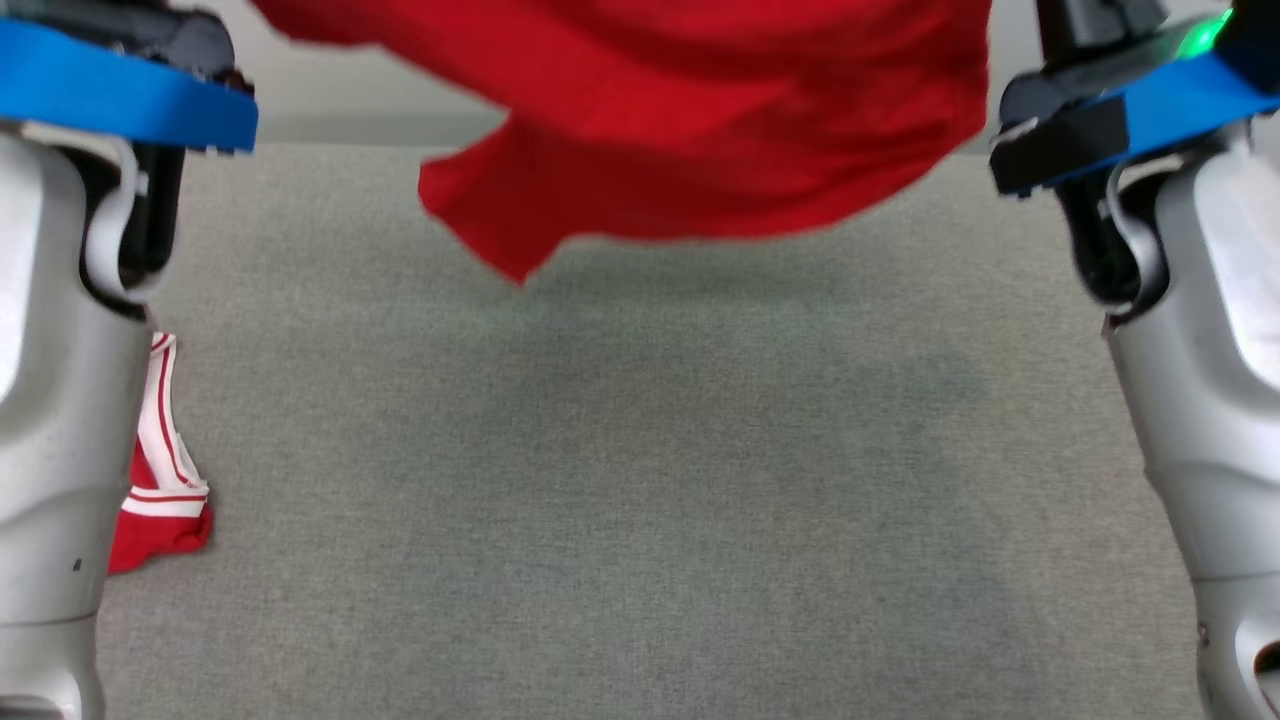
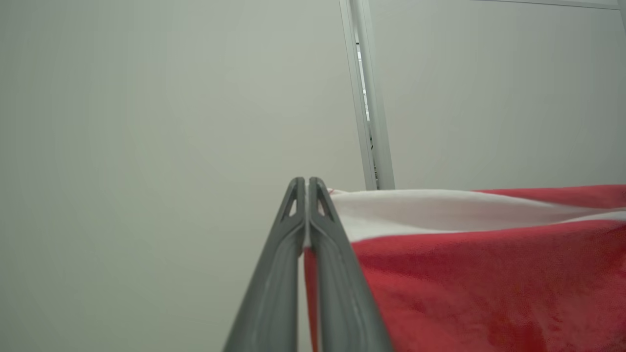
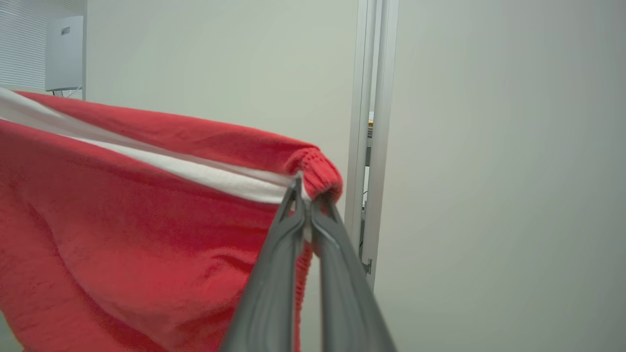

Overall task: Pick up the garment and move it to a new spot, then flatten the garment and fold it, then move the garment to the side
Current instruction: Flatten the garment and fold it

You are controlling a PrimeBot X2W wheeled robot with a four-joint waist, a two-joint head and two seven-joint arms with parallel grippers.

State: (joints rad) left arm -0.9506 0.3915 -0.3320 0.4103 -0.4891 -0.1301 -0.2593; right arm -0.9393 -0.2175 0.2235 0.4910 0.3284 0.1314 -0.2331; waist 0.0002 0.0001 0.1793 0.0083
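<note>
Left forearm [image 1: 60, 420]: pale and nearest the camera, it rose along the 9 o'clock edge of the head view.
Right forearm [image 1: 1210, 430]: its mate stood at 3 o'clock.
Garment [image 1: 700, 110]: red with a white band [image 2: 430, 210], it hung in the air at 12 o'clock, clear of the grey bench [image 1: 640, 520]. One loose corner drooped toward 7 o'clock.
Left end effector [image 2: 306, 182]: clenched on the garment's banded edge, with cloth pinched between the fingers.
Right end effector [image 3: 307, 188]: clenched on the ribbed corner of the same edge.
Other cloth [image 1: 165, 480]: a red-and-white piece lay on the bench at 8 o'clock, beside the left forearm.
Step in hand: probably carrying the garment to its laying spot.
Doing it well: both grips seemed to want level height and a taut edge between them. The hanging hem ought to have met the bench first. The held edge could then have been drawn toward 6 o'clock so the cloth spread without bunching. Landing clear of the other cloth mattered too.
</note>
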